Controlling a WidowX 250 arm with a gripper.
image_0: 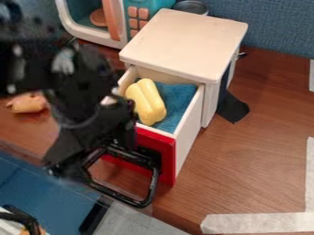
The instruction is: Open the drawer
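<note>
Drawer open, gripper at its front

At far left on the surface [257, 147] lies a small tan object [27, 103], too blurred to name, partly behind the black arm [36, 59]. Below, in the lower left corner, a black wire-like thing [23, 219] is cut off by the frame.

The gripper [92, 149] hangs just right of these, at the left side of the drawer's front. How far open it is, I cannot tell; nor whether it grips or touches the black looped handle [149, 186], since dark parts overlap there. The arm is blurred and cut off at upper left.

Behind it, a toy microwave [131, 27] is cut off at the top edge. Next comes the drawer [189, 112], pulled out of a pale cabinet [184, 41], its red front facing the near side and its left side partly covered by the gripper. Inside, a yellow block [146, 102] rests on blue cloth [178, 98]; the drawer's back is hidden under the cabinet top. A round metal thing [191, 6] behind the cabinet is only partly visible.
</note>
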